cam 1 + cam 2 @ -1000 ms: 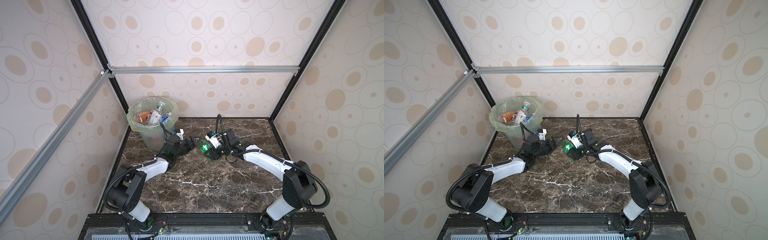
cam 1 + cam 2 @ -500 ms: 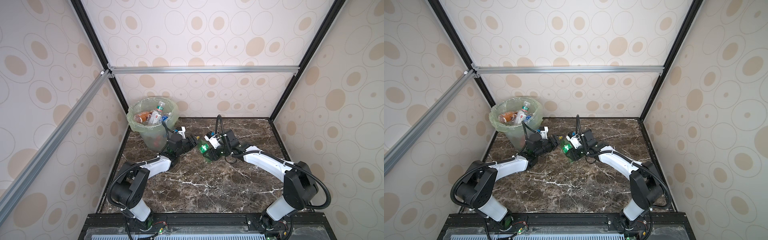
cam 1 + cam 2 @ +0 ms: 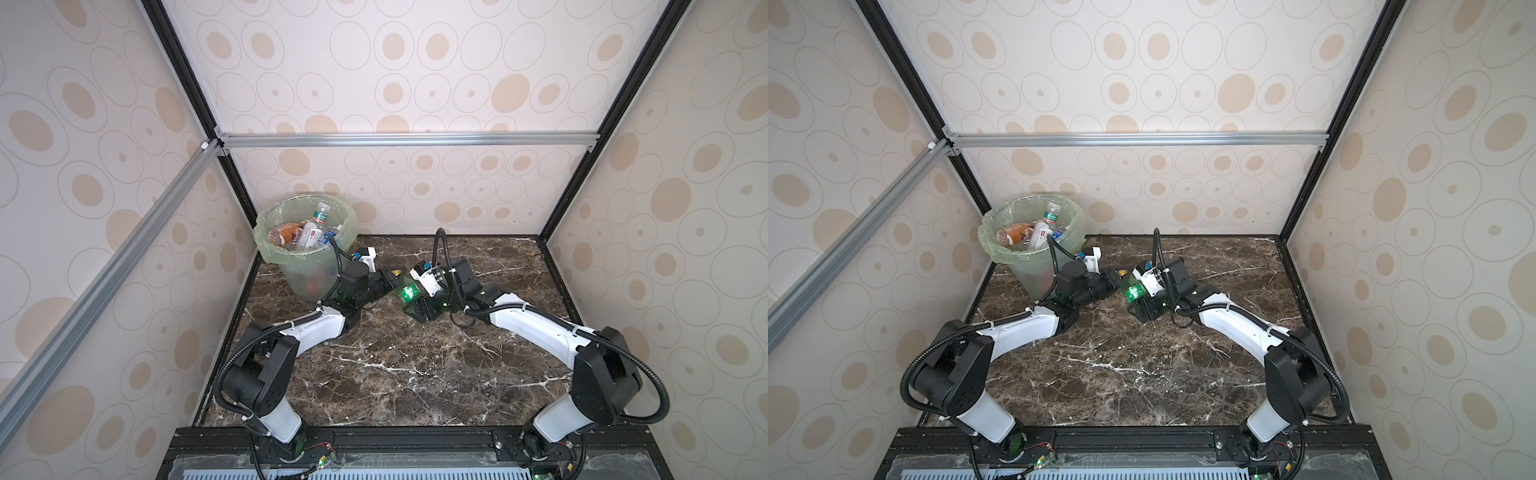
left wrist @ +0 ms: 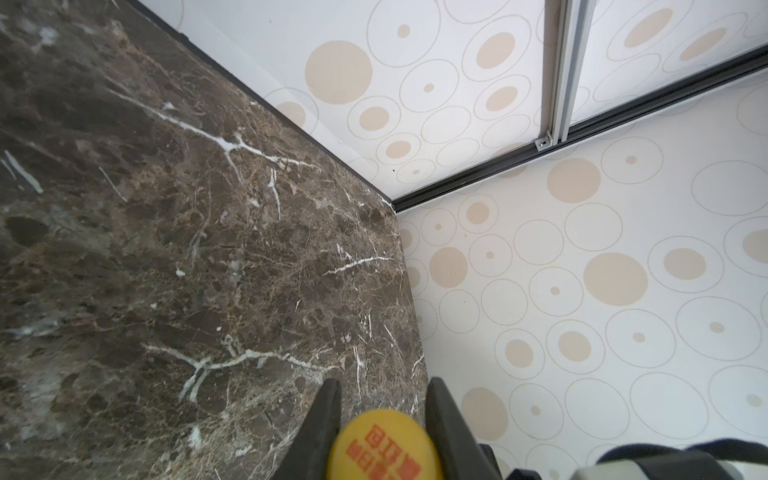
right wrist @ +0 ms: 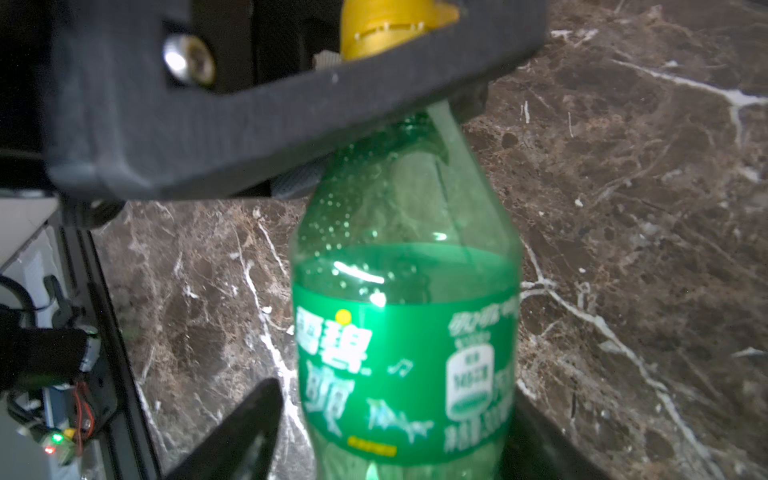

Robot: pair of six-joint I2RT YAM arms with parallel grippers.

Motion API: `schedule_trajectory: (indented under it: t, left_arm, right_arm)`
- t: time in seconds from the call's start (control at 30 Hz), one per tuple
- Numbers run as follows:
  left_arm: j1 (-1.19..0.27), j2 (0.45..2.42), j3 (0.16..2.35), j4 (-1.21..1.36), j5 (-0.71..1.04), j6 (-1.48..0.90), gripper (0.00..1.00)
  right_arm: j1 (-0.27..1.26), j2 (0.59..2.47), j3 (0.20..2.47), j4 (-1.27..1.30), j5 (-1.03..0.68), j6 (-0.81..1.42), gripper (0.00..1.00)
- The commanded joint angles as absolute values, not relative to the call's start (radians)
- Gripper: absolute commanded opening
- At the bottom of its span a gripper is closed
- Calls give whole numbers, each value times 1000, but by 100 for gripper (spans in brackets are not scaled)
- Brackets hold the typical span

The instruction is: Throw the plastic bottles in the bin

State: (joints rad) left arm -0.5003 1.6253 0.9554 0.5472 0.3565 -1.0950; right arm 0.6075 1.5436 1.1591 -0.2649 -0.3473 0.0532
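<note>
Both top views look steeply down from high in front, sharing the whole dark brown marble surface [image 3: 415,374]. The left wrist view looks closely along the left gripper [image 4: 384,382] toward a wall corner [image 4: 395,205]. The right wrist view sits very near a green plastic bottle [image 5: 407,332], whose yellow cap [image 4: 382,444] both wrist views show.

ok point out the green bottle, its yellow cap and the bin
green bottle [image 5: 407,374]: right wrist view, on its label
yellow cap [image 4: 384,446]: left wrist view, on its printed top
bin [image 3: 268,249]: in a top view, on the bag folded over its rim
</note>
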Motion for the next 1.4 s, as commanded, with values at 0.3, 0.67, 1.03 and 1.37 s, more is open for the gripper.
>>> schedule_trajectory:
  t: [0.3,0.67,1.03,1.37]
  left_arm:
    - [-441,1539,1418,75,231,-735,23]
    - [-102,1518,1908,-181,104,-507,24]
    - [130,1612,1685,-103,264,-638,65]
    - [106,1477,1756,-171,331,-582,99]
  right_arm:
    - [608,1265,1099,-220,-175,44,100]
    - [601,1309,1089,-200,-160,64,100]
    - [602,1383,1105,-186,-184,63,100]
    - [602,1376,1083,-174,-185,98,100]
